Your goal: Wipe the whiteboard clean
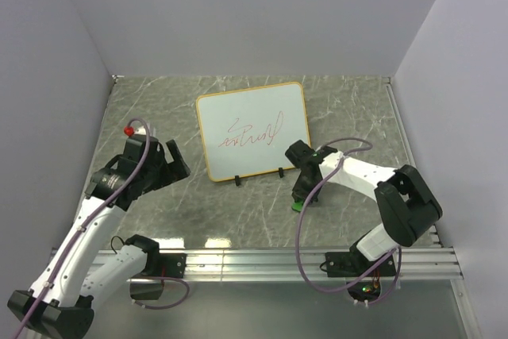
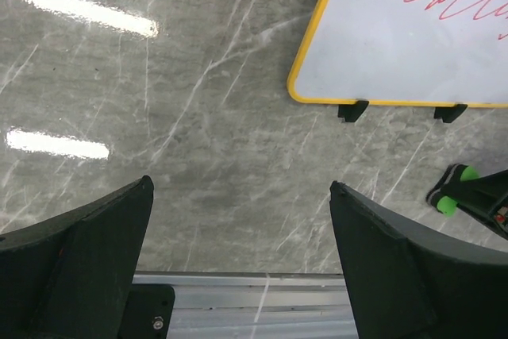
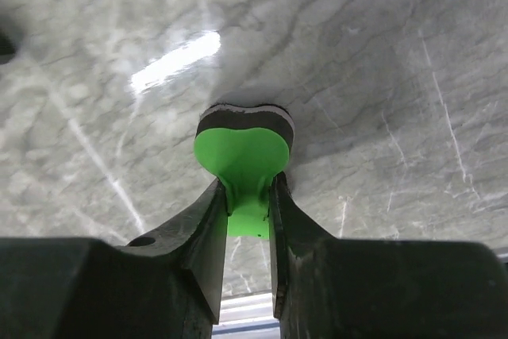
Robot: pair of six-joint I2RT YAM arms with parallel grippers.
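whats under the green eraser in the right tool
The green eraser has a dark pad on its underside, over grey marble tabletop. The spot directly beneath is hidden by the pad.

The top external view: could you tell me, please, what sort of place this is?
Probably a robot lab test cell: plain pale walls enclose a grey marble-patterned tabletop, a silver aluminium mounting rail runs along its near edge, and a yellow-rimmed whiteboard sits there.

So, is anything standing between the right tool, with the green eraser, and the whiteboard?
Nothing visible stands in the way. The right tool is shut on the green eraser, just off the whiteboard at its near right corner, with only bare table between. The left tool is open, off to the other side.
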